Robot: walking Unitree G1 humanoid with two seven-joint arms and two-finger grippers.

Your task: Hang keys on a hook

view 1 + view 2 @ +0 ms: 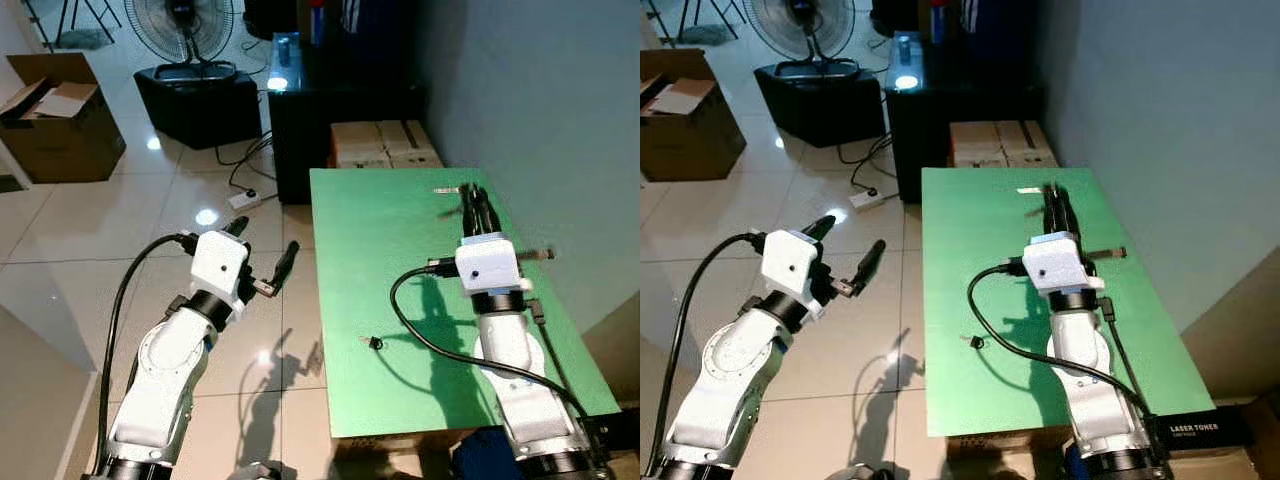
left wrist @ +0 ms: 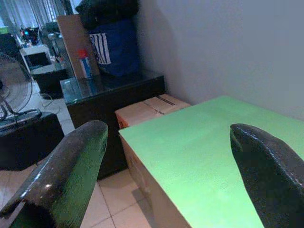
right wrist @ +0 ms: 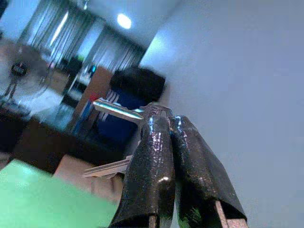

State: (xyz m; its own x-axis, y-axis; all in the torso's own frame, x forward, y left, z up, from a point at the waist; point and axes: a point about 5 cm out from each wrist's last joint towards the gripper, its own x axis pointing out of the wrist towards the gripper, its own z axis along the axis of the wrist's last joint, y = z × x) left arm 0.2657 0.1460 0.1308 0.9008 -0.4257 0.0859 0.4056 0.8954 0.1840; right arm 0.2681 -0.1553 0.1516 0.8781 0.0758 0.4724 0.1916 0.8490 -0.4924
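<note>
— So where are the keys (image 3: 124,113) right now?

— Pinched in the right claw (image 1: 478,200). Its two black fingers are pressed together on the key ring, and in the right wrist view one silver key sticks out sideways from the tips while another hangs lower, beside the fingers. The arm reaches forward over the green bench (image 1: 400,330), claw out toward the far end, close to the grey wall (image 1: 560,120).

— And the hook?

— I can't pick one out for certain. A thin rod (image 1: 538,255) pokes out near the right wrist on the wall side, but what it is, I cannot tell.

— Anything lying on the bench itself?

— One small dark object (image 1: 374,343) near the bench's left edge, well behind the right claw, with the arm's black cable (image 1: 420,330) looping across the green just beside it. Too small to name.

— What about the other arm?

— The left claw (image 1: 262,262) hangs out over the tiled floor (image 1: 90,230), off the bench's left side, fingers spread wide and holding nothing. Its wrist view looks between those fingers at the bench corner and cardboard boxes (image 1: 385,143) at the bench's far end.

— And farther back?

— A black cabinet (image 1: 300,110), a fan (image 1: 185,25) standing on a dark box, and an open cardboard carton (image 1: 55,115) at the left.
</note>
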